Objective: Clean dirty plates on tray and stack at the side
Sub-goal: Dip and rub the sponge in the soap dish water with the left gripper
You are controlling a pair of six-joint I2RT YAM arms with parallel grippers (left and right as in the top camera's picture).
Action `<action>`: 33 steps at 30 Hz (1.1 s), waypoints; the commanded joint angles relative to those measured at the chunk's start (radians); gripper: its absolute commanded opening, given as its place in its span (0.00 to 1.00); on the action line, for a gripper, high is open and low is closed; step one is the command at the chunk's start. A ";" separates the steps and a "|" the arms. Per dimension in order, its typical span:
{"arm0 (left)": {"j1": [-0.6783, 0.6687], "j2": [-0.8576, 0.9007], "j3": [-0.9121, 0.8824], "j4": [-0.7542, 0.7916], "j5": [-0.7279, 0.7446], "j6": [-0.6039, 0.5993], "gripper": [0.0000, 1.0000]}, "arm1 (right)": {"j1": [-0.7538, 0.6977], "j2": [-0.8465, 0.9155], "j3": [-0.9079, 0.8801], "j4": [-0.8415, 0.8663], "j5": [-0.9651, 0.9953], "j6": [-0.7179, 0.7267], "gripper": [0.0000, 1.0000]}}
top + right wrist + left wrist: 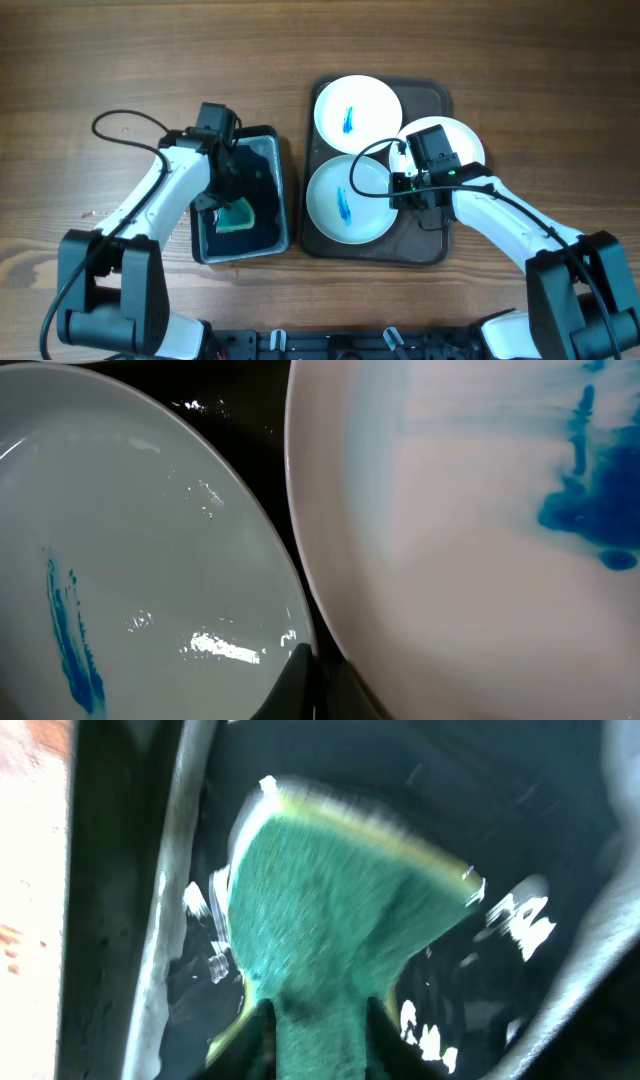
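Plate (470, 580) rim in right gripper (318, 685); sponge (340, 920) in left gripper (322, 1045).

Glossy, smooth white plates (357, 105), a rough-fibred green sponge (340, 920), a matt wood-grain table (120, 60).

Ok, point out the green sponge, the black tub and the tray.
green sponge (330, 920): left wrist view, middle of its face.
black tub (265, 175): overhead view, bare floor.
tray (425, 95): overhead view, bare top right corner.

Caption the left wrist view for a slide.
Left gripper pinches the green sponge inside the wet black tub.
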 commanded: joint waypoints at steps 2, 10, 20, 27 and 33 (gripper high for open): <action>0.005 -0.011 0.026 0.035 -0.060 0.013 0.24 | 0.004 0.011 -0.004 0.005 0.032 0.018 0.04; 0.005 0.114 -0.057 0.172 -0.093 0.014 0.31 | 0.004 0.011 -0.004 0.005 0.032 0.018 0.04; 0.005 0.061 0.136 -0.034 0.019 0.081 0.36 | 0.004 0.011 -0.004 -0.002 0.032 0.018 0.04; 0.005 0.029 0.114 -0.111 0.008 0.082 0.50 | 0.004 0.011 -0.004 -0.002 0.032 0.018 0.04; 0.005 0.029 -0.098 0.126 0.008 0.082 0.30 | 0.004 0.011 -0.004 -0.002 0.032 0.018 0.04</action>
